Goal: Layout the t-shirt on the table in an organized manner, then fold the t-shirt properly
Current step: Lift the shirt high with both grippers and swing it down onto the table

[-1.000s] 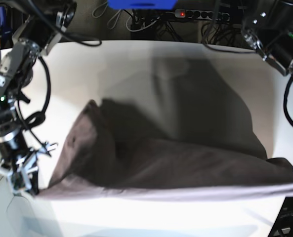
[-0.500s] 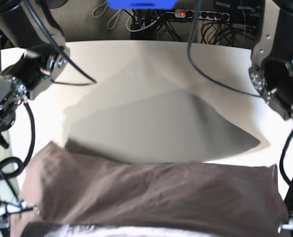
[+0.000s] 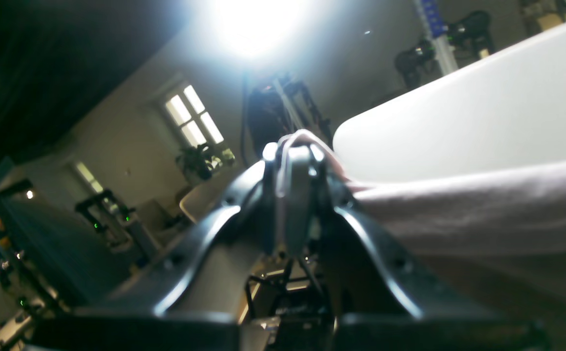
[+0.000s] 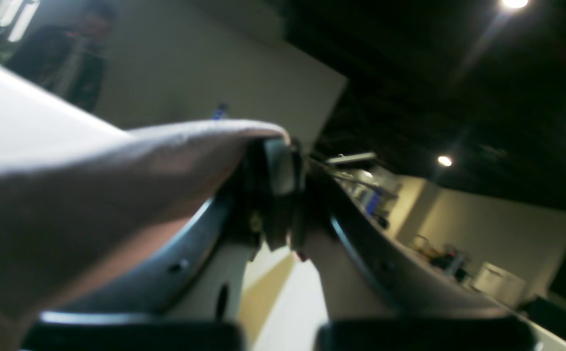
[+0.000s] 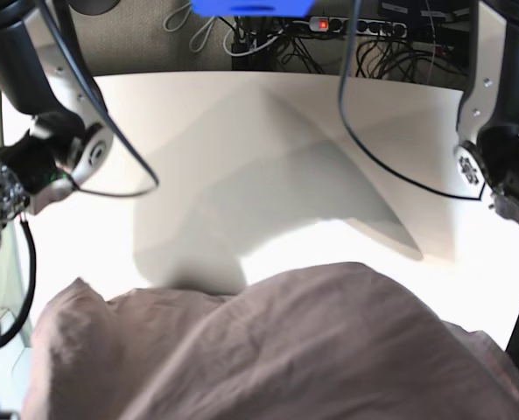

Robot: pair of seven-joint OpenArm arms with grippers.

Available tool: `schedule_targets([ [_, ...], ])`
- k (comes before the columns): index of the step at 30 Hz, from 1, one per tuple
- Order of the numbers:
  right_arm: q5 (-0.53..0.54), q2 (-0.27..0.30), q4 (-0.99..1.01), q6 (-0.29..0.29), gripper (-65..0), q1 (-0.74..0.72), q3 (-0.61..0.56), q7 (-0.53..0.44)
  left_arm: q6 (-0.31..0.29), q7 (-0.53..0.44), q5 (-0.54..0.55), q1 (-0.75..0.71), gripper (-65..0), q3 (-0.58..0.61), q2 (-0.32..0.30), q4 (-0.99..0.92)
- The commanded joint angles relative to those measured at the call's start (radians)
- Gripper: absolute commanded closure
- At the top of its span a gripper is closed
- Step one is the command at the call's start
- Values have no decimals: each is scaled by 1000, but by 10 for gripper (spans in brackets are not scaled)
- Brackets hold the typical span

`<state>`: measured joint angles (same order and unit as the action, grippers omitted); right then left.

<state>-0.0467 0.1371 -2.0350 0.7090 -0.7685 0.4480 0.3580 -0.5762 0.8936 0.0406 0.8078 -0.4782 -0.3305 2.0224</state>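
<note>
The mauve t-shirt [image 5: 303,350] billows in a wrinkled dome across the lower half of the base view, hanging above the white table [image 5: 241,131]. Neither gripper shows in the base view; both are hidden below the frame's edge. In the left wrist view my left gripper [image 3: 295,153] is shut on an edge of the t-shirt [image 3: 482,209], which stretches away to the right over the table [image 3: 458,112]. In the right wrist view my right gripper [image 4: 283,163] is shut on another edge, and the t-shirt [image 4: 92,195] runs off to the left.
Both arms stand high over the table's sides, one on the left [image 5: 58,149] and one on the right [image 5: 500,166], with black cables looping from them. A power strip and cables [image 5: 355,26] lie beyond the far edge. The shirt's shadow falls mid-table.
The shirt was stretched low across the front, then spread wide; now it has ballooned upward toward the camera. Both arms have risen and swung outward.
</note>
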Motion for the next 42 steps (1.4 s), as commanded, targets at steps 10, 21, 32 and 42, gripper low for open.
schedule_targets([
  [10,14,11,-8,-11,0,-134,18,-20,11,-17,-2,66,-1,-1,34,7],
  [21,14,25,70,-11,0,-21,-35,-23,12,-26,-6,-273,-1,-12,104,1],
  [32,11,-11,408,-11,0,7,-41,-26,12,-27,-21,-330,-4,-11,124,-78],
  [42,6,23,773,-11,0,-41,-44,-26,12,-26,-109,-193,-5,-6,113,-496],
])
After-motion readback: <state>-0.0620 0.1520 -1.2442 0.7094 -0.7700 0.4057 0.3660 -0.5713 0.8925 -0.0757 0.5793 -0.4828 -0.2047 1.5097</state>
